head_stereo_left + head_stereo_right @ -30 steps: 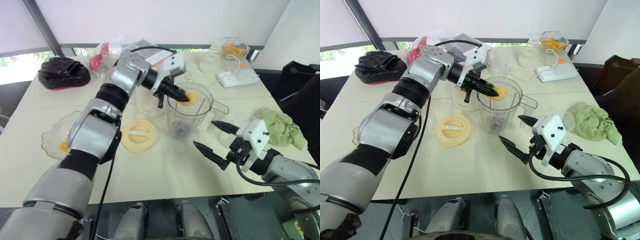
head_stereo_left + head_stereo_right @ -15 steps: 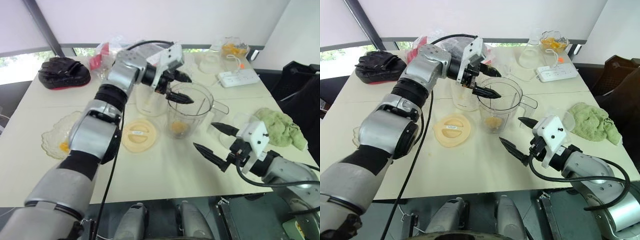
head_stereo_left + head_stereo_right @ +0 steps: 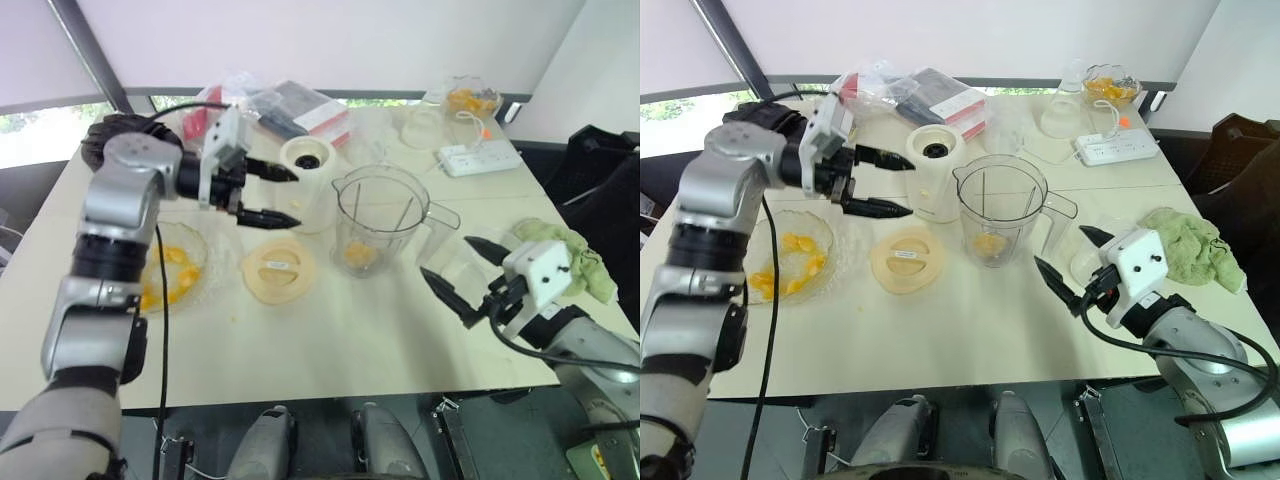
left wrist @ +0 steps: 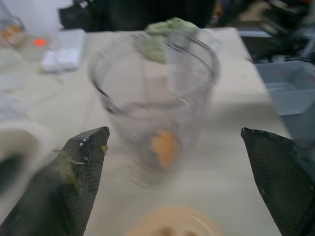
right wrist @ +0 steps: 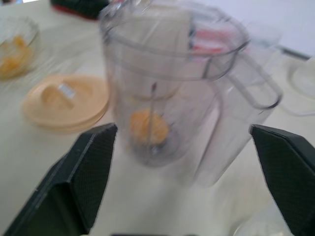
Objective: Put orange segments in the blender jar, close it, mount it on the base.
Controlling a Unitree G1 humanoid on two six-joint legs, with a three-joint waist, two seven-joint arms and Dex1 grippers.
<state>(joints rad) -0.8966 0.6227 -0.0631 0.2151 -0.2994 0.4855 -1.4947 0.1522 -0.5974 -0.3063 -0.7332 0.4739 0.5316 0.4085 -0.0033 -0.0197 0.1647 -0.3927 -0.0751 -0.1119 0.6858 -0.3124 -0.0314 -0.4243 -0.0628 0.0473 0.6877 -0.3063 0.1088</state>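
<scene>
- Where our view begins at the left, we see a glass dish [image 3: 830,240] on the table [image 3: 940,330], holding loose orange segments [image 3: 790,250].
- Our left gripper [image 3: 298,198] hovers empty above the table between that dish and the white blender base [image 3: 307,180], its jaws spread wide.
- We see the pale yellow lid [image 3: 278,270] lying flat just in front of the base, off the jar.
- Our blender jar [image 3: 380,215] stands upright on the table just beside the base, open-topped, with one orange piece [image 3: 360,255] at its bottom.
- Our right gripper [image 3: 447,257] hangs empty near the jar's right side, jaws spread, not touching it.
- We see a green cloth [image 3: 570,260] at the far right.
</scene>
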